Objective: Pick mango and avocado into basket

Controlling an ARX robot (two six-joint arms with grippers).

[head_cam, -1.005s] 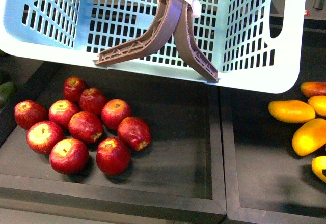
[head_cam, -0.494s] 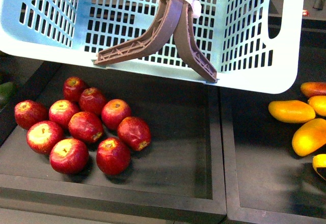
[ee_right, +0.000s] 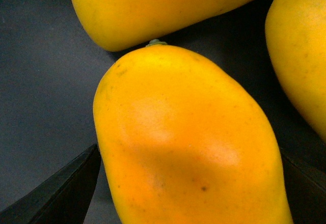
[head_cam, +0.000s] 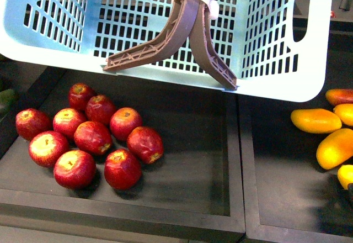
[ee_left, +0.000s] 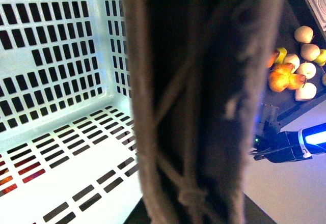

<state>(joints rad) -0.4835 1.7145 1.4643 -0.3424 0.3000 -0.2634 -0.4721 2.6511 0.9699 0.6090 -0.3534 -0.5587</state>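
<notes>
1. Avocado first: at the far left edge we see a dark green fruit (head_cam: pixel 5 99) in the tray beside the apples. We think it is the avocado. It lies where it lay a second ago, and no claw is near it, so that half of the job has not begun.
2. Red apples (head_cam: pixel 92 137) sit in the left half of the middle tray (head_cam: pixel 193 165). They have not moved, and they are not our job.
3. Our basket (head_cam: pixel 309 83) hangs tipped in the air over the back edge of the middle tray. It has only swayed a tiny bit. We see no mango or avocado in the part of it that shows.
4. Its brown handles (head_cam: pixel 187 27) run up out of the picture. The left wrist view is filled by a blurry handle and shows only the finger tips of the left claw, one on each side of it. So we cannot tell if that claw is squeezed. We guess it holds the handle, since the basket hangs.
5. Yellow fruits lie near the right edge of the right tray. The lowest one, our mango (head_cam: pixel 346 175), now shows shorter than a second ago, with a dark bit under it.
6. The right claw (ee_right: pixel 186 188) is spread wide. One dark finger (ee_right: pixel 66 193) is on each side of the mango, and it is not pinching yet. The mango lies on the tray floor with another yellow fruit just beside its stem end. We think the grab comes next: squeeze, lift, then carry it left to the basket.
</notes>
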